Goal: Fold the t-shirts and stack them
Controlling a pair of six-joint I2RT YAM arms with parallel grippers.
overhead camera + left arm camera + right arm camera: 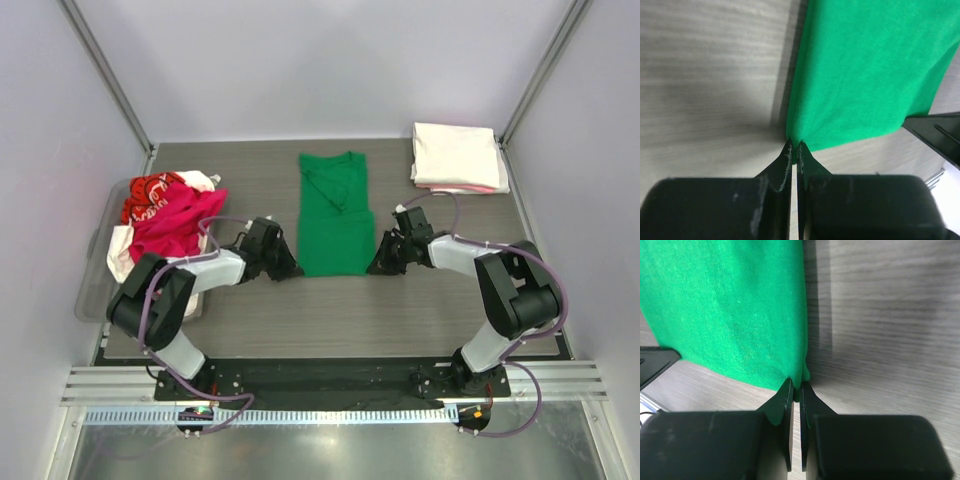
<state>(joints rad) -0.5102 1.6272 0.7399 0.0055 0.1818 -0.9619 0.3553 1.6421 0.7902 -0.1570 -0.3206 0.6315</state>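
Observation:
A bright green t-shirt (334, 212) lies flat in the middle of the table, folded into a long strip with its collar at the far end. My left gripper (290, 270) is shut on its near left corner (795, 142). My right gripper (377, 266) is shut on its near right corner (799, 384). Both pinch the hem right at the tabletop. A heap of magenta-red, red printed and white tees (160, 220) sits at the left. A folded cream-white tee on a pink one (457, 157) lies at the far right.
A clear plastic bin (100, 270) stands at the left edge under the heap. Metal frame posts (105, 75) rise at the far corners. The table's near edge has a metal rail (320, 385).

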